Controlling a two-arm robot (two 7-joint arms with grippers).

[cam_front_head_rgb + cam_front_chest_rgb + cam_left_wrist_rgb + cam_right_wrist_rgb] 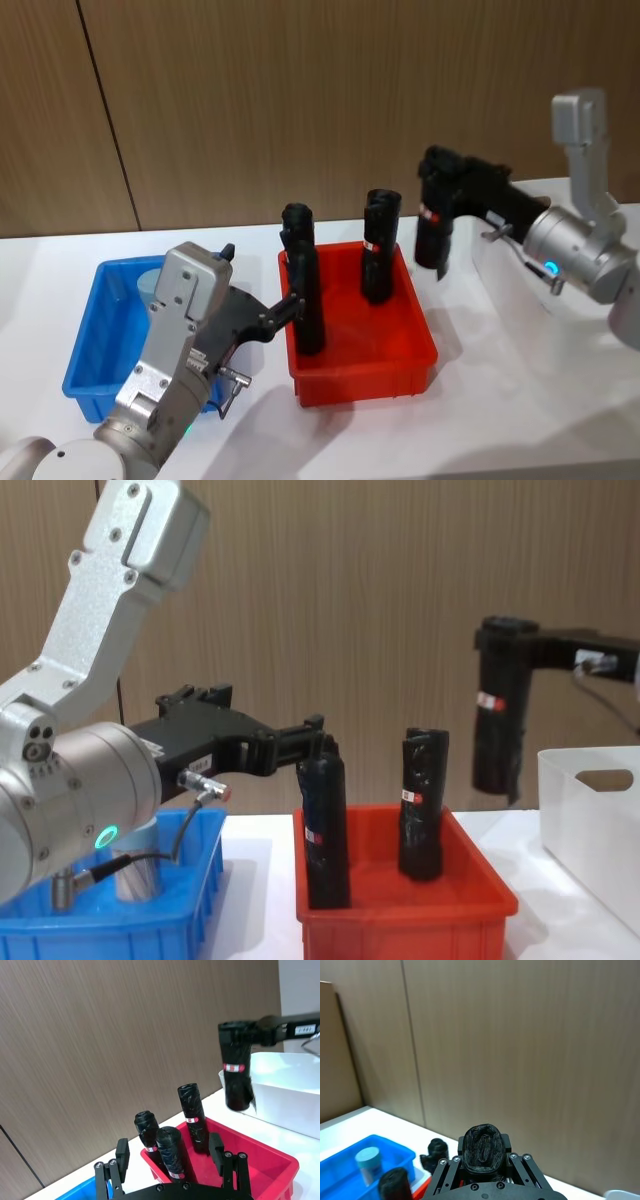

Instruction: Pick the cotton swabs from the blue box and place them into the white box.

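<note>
One jar of cotton swabs [368,1162] with a pale lid stands in the blue box [95,340], and my left arm partly hides it in the head view. My left gripper [170,1152] is open and reaches over the red bin's left end. A black wrapped roll [325,820] stands just ahead, between its fingers. My right gripper [437,205] is shut on another black roll [497,720]. It holds that roll upright in the air between the red bin and the white box [590,810].
The red bin [400,360] sits mid-table between the two boxes, with three black rolls standing in it. A wood-panel wall runs behind the table. Bare white tabletop lies in front of the bins.
</note>
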